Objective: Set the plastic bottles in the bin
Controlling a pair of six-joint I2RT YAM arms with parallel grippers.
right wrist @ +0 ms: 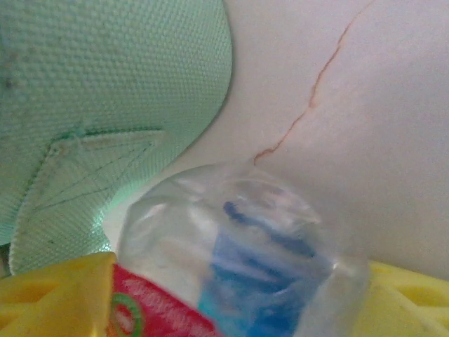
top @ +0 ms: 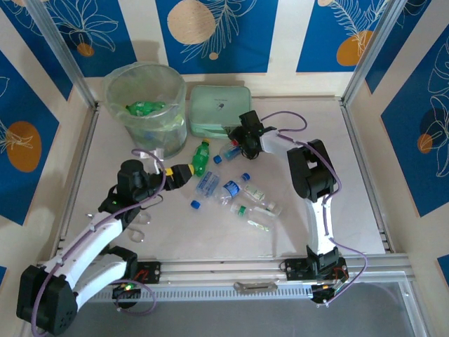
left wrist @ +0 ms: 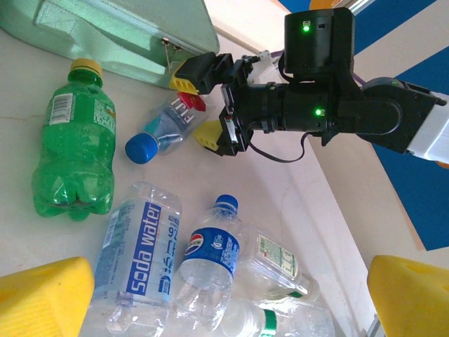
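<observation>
As it lies beside the case (left wrist: 105,35), a bottle (left wrist: 167,125) sits clamped in the right tool (left wrist: 196,105).

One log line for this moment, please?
right jaws: shut on red-label bottle | left jaws: open | bin: green bottle inside

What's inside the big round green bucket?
A green bottle lies inside the bucket, which is lined with a clear bag. Anything lower down is hidden by the cloudy wall.
</observation>
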